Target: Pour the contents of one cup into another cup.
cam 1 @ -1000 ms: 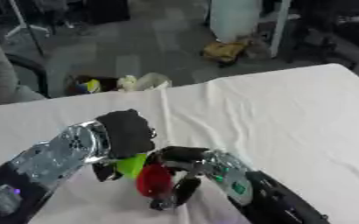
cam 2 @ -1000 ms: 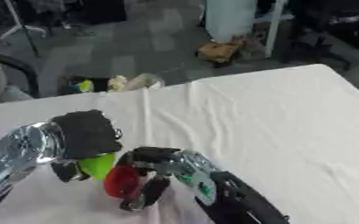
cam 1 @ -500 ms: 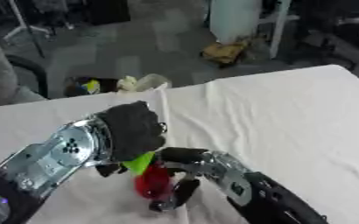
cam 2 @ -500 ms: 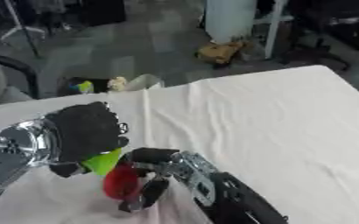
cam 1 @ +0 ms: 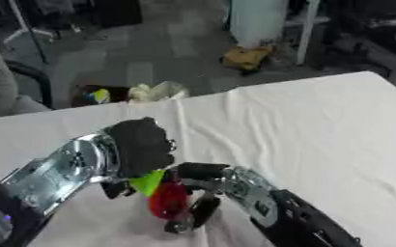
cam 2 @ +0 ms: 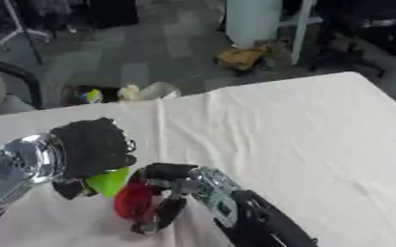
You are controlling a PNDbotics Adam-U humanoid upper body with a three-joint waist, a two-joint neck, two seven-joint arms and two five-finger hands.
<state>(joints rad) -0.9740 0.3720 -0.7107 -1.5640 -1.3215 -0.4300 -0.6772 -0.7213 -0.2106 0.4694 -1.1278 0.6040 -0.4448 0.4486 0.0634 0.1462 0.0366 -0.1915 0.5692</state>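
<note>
- Pouring looks to be the step in hand: the green cup (cam 2: 108, 181) sits tipped just left of and above the red cup (cam 2: 134, 201), the two touching or nearly so, at the near left of the white bench (cam 2: 277, 135).
- Left hand (cam 1: 139, 144) curls its fingers over the green cup from above (contents not visible).
- Right hand (cam 1: 203, 189) has fingers wrapped round the red cup from the right.
- Next, judging by this, the green cup needs tilting further over the red rim.

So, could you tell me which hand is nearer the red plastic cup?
Right: the right hand has its fingers curled round the red plastic cup; the left hand, just above, holds the green cup.
</note>
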